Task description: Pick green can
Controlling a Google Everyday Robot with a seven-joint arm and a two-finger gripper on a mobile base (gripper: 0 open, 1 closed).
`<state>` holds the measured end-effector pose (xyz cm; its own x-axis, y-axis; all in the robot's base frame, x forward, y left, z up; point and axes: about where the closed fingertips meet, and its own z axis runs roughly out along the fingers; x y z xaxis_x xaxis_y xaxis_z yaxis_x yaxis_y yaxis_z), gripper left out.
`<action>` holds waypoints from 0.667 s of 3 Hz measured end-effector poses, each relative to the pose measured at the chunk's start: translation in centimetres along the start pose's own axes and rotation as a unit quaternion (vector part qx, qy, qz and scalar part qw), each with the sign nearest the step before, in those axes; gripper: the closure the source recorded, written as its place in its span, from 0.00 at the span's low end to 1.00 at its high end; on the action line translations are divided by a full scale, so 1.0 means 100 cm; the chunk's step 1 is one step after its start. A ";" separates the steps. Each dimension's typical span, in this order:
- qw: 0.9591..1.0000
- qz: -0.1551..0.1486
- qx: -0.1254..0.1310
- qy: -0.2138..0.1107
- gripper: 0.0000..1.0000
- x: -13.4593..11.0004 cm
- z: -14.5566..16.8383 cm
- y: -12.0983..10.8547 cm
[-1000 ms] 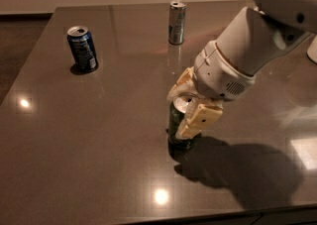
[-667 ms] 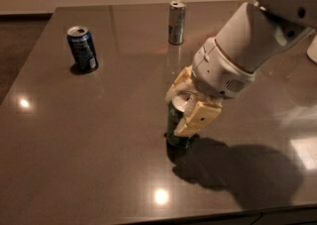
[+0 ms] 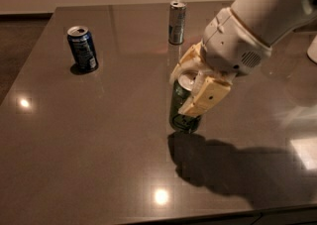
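Observation:
The green can (image 3: 181, 114), dark green with pale lettering and a silver top, is in the middle of the dark table (image 3: 99, 135). My gripper (image 3: 194, 84) comes down from the upper right and is shut on the can's upper part. One cream finger (image 3: 207, 97) is in front of the can and the other (image 3: 186, 61) is behind it. The can stands upright and looks lifted a little above the table, with its shadow just below it.
A blue can (image 3: 82, 48) stands at the far left of the table. A taller slim silver can (image 3: 176, 22) stands at the far middle. The table's front edge runs close along the bottom of the view. A white object (image 3: 312, 50) sits at the right edge.
The gripper and the green can have risen together a little. The blue and silver cans have not moved.

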<state>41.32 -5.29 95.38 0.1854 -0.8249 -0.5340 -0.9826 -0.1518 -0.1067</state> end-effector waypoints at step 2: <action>0.999 -0.018 0.013 -0.024 1.00 -0.018 -0.034 -0.014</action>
